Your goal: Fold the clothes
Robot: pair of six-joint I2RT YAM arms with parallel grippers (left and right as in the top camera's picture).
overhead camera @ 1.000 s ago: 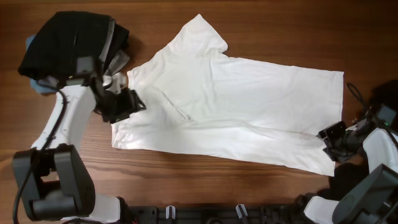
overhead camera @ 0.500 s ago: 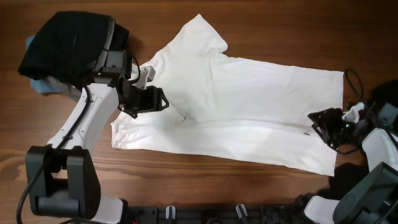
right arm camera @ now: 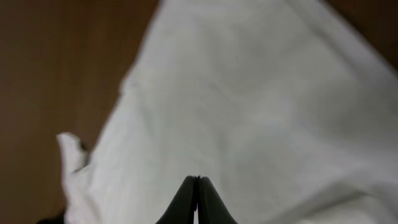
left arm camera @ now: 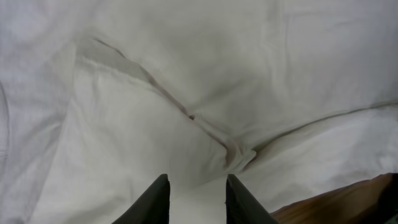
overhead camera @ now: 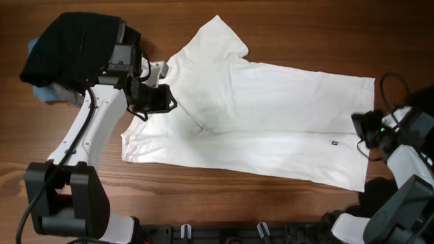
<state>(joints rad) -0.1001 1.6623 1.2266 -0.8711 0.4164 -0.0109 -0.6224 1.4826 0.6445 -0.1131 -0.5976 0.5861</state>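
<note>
The clothes include a large white T-shirt point(overhead camera: 271, 115) that lies flat across the table, sleeve toward the back, with a small black mark point(overhead camera: 333, 142) near its right end. My left gripper point(overhead camera: 157, 102) is low over the shirt's left part, near a creased fold point(left arm camera: 186, 115). Its jaws stand a narrow gap apart point(left arm camera: 198, 186), with white cloth showing between them. At the middle of the shirt's right hem, my right gripper point(overhead camera: 359, 129) has its fingertips pressed together point(right arm camera: 198, 179) above the white fabric point(right arm camera: 261, 93).
A heap of black clothes point(overhead camera: 74, 51) with a grey piece point(overhead camera: 121, 37) and a light blue piece point(overhead camera: 44, 95) under it sits at the back left, close behind my left arm. Bare wooden table point(overhead camera: 305, 27) surrounds the shirt. A dark cable point(overhead camera: 386, 85) loops at the right.
My left gripper has swung from the shirt's left edge onto the cloth and its jaws have narrowed. My right gripper has closed and shifted toward the back along the right edge of the shirt.
</note>
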